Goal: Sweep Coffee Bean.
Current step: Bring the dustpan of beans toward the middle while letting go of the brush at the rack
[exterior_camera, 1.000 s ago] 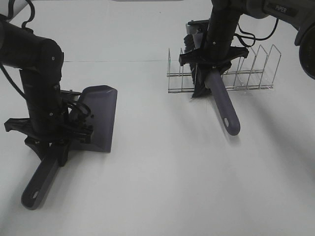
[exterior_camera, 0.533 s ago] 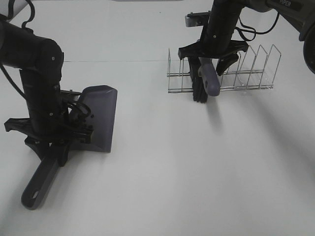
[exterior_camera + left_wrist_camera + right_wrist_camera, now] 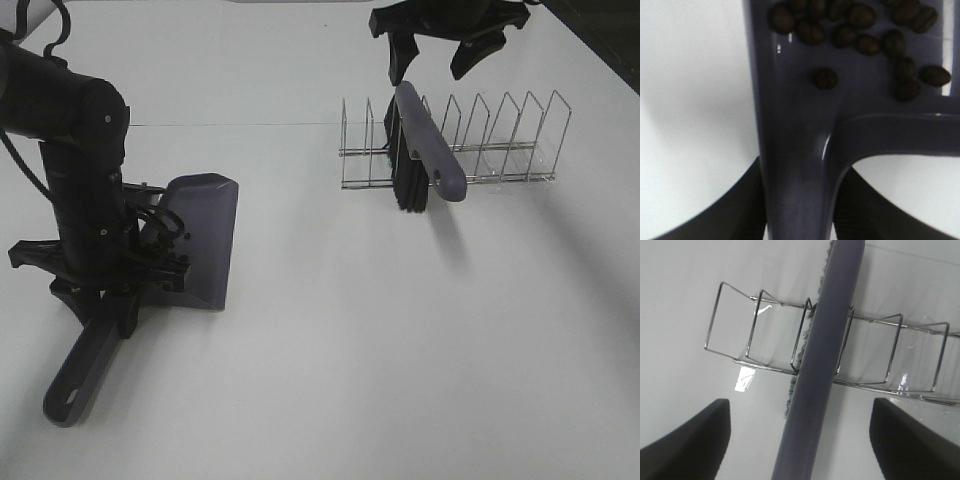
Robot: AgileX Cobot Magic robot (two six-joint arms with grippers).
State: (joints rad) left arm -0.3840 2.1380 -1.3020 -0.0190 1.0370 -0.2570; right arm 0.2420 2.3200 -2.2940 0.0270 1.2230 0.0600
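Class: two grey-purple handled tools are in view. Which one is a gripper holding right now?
The dustpan, clamped at its handle by the left gripper. The brush rests free in the wire rack.

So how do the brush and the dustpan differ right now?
The brush stands propped in the wire rack, handle slanting up; the dustpan lies flat on the table. The right claw hangs open above the brush, not touching it, while the left claw is shut on the dustpan's handle. The dustpan holds coffee beans; the brush holds nothing. Both are grey-purple plastic.
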